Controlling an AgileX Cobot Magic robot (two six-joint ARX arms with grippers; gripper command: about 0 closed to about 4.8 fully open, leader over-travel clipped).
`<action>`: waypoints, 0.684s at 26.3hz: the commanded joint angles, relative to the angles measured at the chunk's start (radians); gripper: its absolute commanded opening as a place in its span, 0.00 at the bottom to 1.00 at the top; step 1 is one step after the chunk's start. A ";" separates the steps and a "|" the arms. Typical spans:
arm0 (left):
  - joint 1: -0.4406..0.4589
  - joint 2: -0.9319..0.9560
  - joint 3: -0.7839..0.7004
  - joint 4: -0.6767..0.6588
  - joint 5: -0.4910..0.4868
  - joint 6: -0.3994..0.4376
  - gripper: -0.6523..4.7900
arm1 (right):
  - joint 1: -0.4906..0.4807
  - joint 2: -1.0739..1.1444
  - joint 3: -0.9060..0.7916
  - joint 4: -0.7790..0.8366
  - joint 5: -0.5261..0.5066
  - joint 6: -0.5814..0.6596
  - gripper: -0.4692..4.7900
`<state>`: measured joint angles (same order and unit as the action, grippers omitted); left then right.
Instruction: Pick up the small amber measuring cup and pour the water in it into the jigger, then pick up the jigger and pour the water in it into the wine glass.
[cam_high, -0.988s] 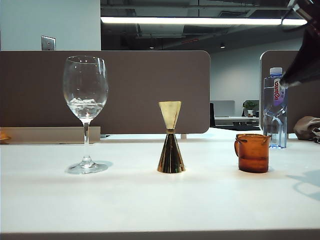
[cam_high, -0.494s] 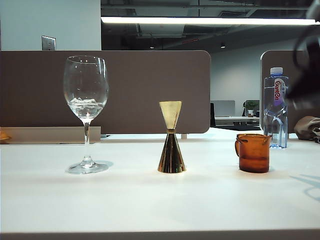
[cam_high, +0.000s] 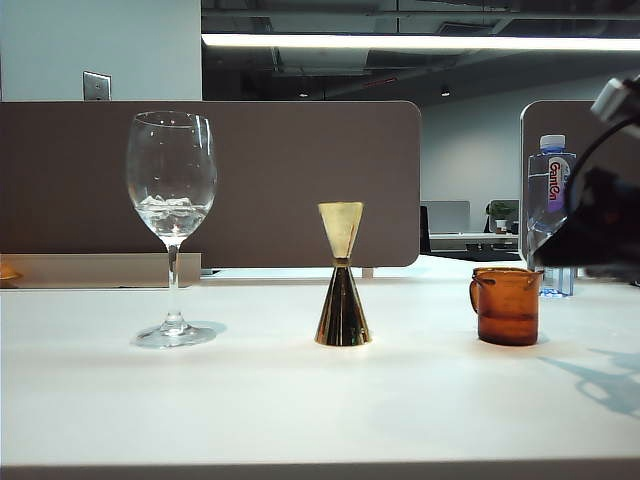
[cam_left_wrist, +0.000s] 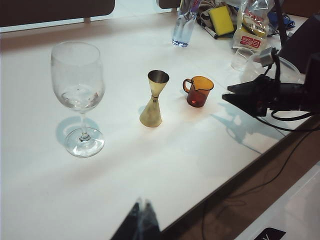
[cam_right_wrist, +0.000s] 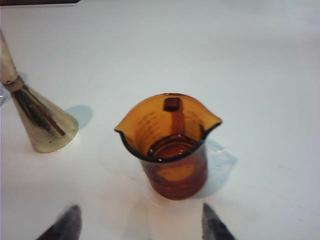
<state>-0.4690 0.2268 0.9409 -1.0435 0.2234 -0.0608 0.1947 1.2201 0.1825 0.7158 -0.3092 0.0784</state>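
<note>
The small amber measuring cup (cam_high: 506, 305) stands upright on the white table, right of the gold jigger (cam_high: 342, 275). The wine glass (cam_high: 171, 200) is at the far left. My right gripper (cam_right_wrist: 140, 210) is open, and the cup (cam_right_wrist: 170, 145) sits just ahead of its spread fingertips without touching them. The jigger (cam_right_wrist: 35, 120) is off to one side. In the exterior view the right gripper (cam_high: 560, 250) hangs level with the cup's top, just to its right. My left gripper (cam_left_wrist: 142, 204) is shut and empty above the near table edge, far from the glass (cam_left_wrist: 77, 90). I cannot tell the water level in the cup.
A clear water bottle (cam_high: 551, 200) stands behind the cup. In the left wrist view a yellow sponge (cam_left_wrist: 221, 20), snack packets (cam_left_wrist: 252, 30) and a clear tumbler (cam_left_wrist: 242, 59) crowd the far right corner. Brown partitions (cam_high: 300, 180) close off the back.
My right arm has come down from the upper right corner to the cup's height beside it. Cup, jigger and wine glass have not moved.
</note>
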 joint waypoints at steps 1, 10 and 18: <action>0.001 0.000 0.002 0.011 0.000 0.001 0.12 | 0.010 0.060 0.002 0.111 0.005 0.000 0.68; 0.001 0.000 0.002 0.011 0.001 0.001 0.12 | 0.014 0.253 0.008 0.299 0.049 0.000 0.79; 0.001 0.000 0.002 0.011 0.000 0.001 0.12 | 0.014 0.378 0.081 0.359 0.048 0.000 0.79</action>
<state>-0.4690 0.2264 0.9409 -1.0435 0.2230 -0.0608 0.2085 1.5913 0.2485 1.0565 -0.2615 0.0784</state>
